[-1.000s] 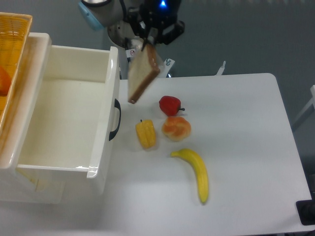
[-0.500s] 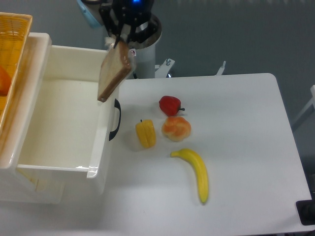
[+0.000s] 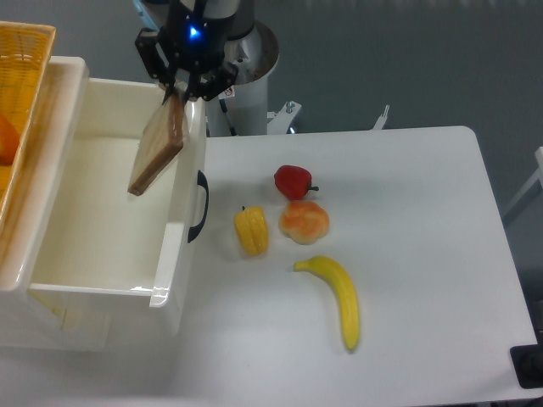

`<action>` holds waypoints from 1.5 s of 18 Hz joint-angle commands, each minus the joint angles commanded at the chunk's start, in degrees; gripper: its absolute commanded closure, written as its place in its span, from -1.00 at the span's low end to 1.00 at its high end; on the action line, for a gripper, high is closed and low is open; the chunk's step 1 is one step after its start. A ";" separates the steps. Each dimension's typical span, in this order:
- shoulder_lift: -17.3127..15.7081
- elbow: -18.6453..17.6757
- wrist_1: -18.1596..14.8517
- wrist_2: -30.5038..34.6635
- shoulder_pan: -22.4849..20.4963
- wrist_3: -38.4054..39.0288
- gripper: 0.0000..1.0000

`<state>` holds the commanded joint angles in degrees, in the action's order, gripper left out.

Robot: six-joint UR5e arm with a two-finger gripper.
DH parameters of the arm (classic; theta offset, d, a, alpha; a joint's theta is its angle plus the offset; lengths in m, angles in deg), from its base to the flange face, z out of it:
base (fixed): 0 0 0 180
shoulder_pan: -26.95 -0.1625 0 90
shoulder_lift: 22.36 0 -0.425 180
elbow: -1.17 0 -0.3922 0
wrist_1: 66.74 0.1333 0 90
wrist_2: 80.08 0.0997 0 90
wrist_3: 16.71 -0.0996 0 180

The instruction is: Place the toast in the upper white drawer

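Observation:
The toast (image 3: 157,144) is a flat pale slice with brown crust. It hangs tilted, edge-on, from my gripper (image 3: 177,90), which is shut on its top end. The slice is held in the air over the right side of the upper white drawer (image 3: 102,212), just inside the front wall that carries the black curved handle (image 3: 199,206). The drawer is pulled open and its inside looks bare. The toast touches nothing else that I can see.
On the white table (image 3: 407,254) lie a red pepper (image 3: 293,181), a round orange bun (image 3: 304,221), a yellow pepper (image 3: 252,231) and a banana (image 3: 337,298). A yellow wicker basket (image 3: 19,102) with an orange item stands at the far left above the drawer.
My gripper has carried the toast to the left, from above the table beside the drawer to over the drawer's right side, and the slice has turned more edge-on.

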<state>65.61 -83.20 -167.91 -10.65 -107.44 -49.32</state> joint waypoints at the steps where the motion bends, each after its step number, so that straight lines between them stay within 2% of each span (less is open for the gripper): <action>1: 0.44 0.00 0.44 0.17 0.53 0.70 0.33; 2: 0.97 -0.09 0.88 0.35 1.05 0.80 0.10; 3: 1.15 -0.09 1.06 0.44 1.41 0.88 0.08; 4: 1.23 -0.09 1.15 0.44 1.59 0.80 -0.05; 5: 1.41 -0.09 1.41 0.44 1.67 0.54 -0.30; 11: 1.50 -0.26 2.73 0.35 1.68 0.36 -0.94; 17: 1.41 -0.18 3.34 0.70 0.45 0.18 -1.00; 23: 1.59 -0.26 7.91 5.97 -4.21 -0.52 -1.00; 27: 2.90 -0.26 8.71 9.66 -6.41 -11.74 -1.00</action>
<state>68.51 -83.47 -159.21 -0.99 -113.85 -61.07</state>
